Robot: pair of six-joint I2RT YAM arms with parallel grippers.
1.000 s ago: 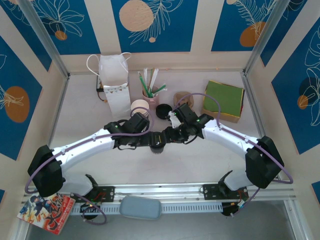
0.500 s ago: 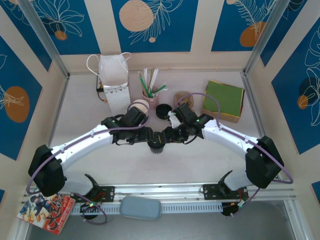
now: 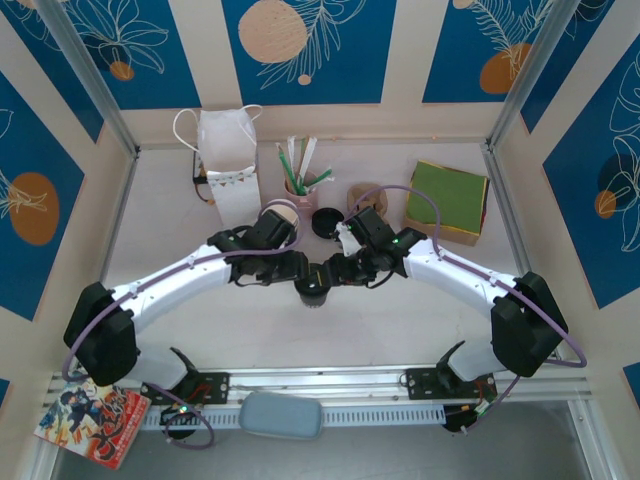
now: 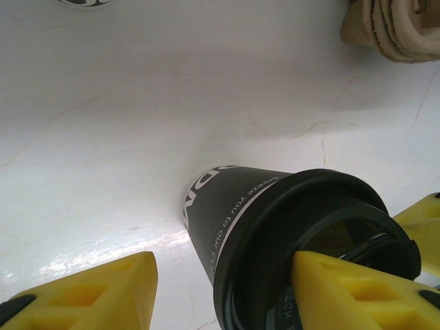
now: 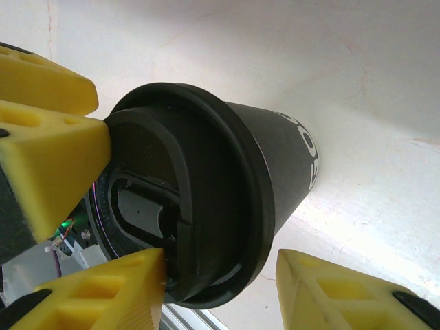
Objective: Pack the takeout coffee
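The right claw (image 5: 221,265) stood half open around the black lid of the coffee cup (image 5: 227,185). One yellow finger (image 5: 103,289) touched the lid's rim and the other sat just beside it, so I judged that this claw had no hold of the cup. The left claw (image 4: 223,275) was open wider. One of its fingers (image 4: 350,292) lay against the top of the lid, while the other finger (image 4: 82,292) was well apart from the cup's dark wall, so it gripped nothing.

In the view from above, both claws met at the cup (image 3: 314,292) in the middle of the frame, on the bare bench (image 3: 400,330). The white paper bag (image 3: 228,170) stood in the upper left of the frame, well apart from the cup.

The step in hand seemed to be the taking of the cup. The next move probably called for one firm grip on the cup and a free claw on the other side. After that, the cup must travel upright to the bag and go down through its open mouth, without tipping.
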